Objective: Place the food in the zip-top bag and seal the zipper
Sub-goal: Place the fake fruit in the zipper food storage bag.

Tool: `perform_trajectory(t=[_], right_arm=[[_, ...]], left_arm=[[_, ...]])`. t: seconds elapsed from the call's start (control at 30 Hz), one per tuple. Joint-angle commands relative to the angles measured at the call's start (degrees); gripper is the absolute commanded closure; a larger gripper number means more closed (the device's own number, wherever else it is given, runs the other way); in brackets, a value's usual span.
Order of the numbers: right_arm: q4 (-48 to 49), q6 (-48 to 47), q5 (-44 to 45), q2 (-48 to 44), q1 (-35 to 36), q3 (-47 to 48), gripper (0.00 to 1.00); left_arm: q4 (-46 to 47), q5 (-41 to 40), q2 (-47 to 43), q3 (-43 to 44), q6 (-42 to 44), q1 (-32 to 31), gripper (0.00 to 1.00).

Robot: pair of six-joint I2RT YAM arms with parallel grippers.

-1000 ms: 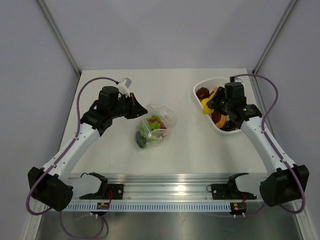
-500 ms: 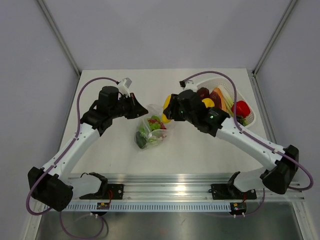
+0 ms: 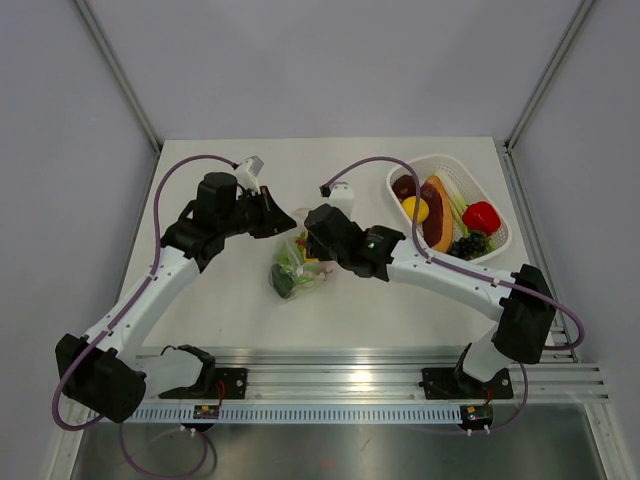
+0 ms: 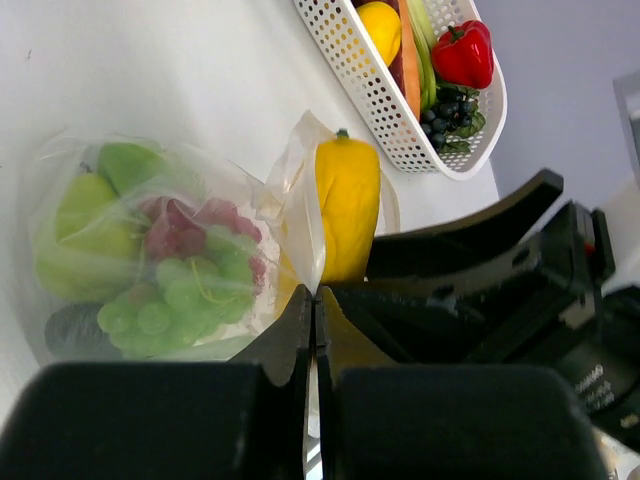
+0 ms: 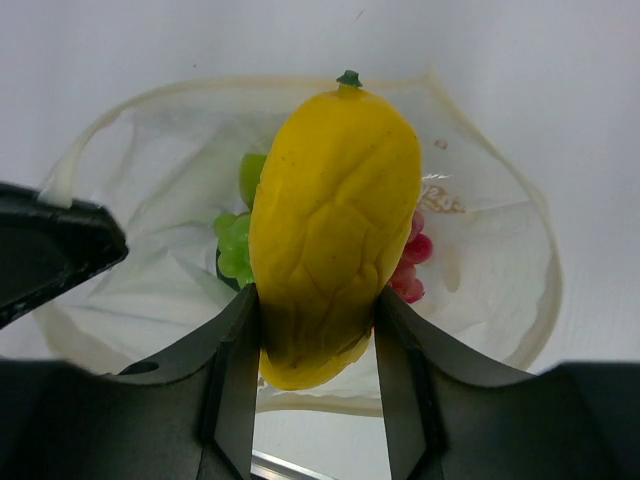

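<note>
From my station I see the left end effector (image 4: 315, 300) clenched on the rim of the zip-top bag (image 4: 150, 250), its two fingers pressed together with the thin film pinched between them, holding that side of the mouth lifted and open. The right end effector (image 5: 318, 322) is grasping a yellow toy fruit (image 5: 335, 230) lengthwise, one finger on each flank, green stem tip pointing away from the wrist. In the right wrist view the fruit hangs right over the open mouth, with the bag's pale rim circling around it; I cannot tell whether its tip has crossed the rim. The bag lies on the white counter (image 3: 380, 310) between the two arms, roughly centre-left in the overhead view, and it already holds food: a green pear (image 4: 85, 215), a bunch of green grapes (image 4: 165, 300), some red grapes (image 4: 185, 225) and a dark piece (image 4: 70, 330) at the bottom. The zipper along the mouth is parted. Well apart, at the far right of the counter, the white basket (image 3: 495, 245) holds a red pepper (image 3: 481, 215), a yellow lemon (image 3: 415, 208), dark grapes (image 3: 468, 243) and a few long pieces I can't identify
</note>
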Motion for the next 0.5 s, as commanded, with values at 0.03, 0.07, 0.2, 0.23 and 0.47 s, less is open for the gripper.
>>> perform_trajectory(t=[0.03,0.07,0.2,0.23,0.47], right_arm=[[1.51,2.65,5.13,-0.29,2.99,-0.21,0.91],[1.42,2.83,4.70,0.16,3.17,-0.30,0.91],[1.25,3.97,2.59,1.74,3.61,-0.74,0.87],[1.25,4.24,2.32,2.00,3.69,-0.92,0.85],[-3.93,3.01,-1.29,2.36,3.96,-0.92,0.40]], left_arm=[[3.80,1.29,-0.95,0.18,-1.22,-0.16,1.00],[3.97,1.29,-0.95,0.18,-1.39,-0.16,1.00],[3.89,1.21,-1.22,0.36,-1.40,-0.16,1.00],[3.80,1.12,-1.39,0.36,-1.22,-0.16,1.00],[3.27,0.68,-1.30,0.36,-0.87,-0.16,1.00]])
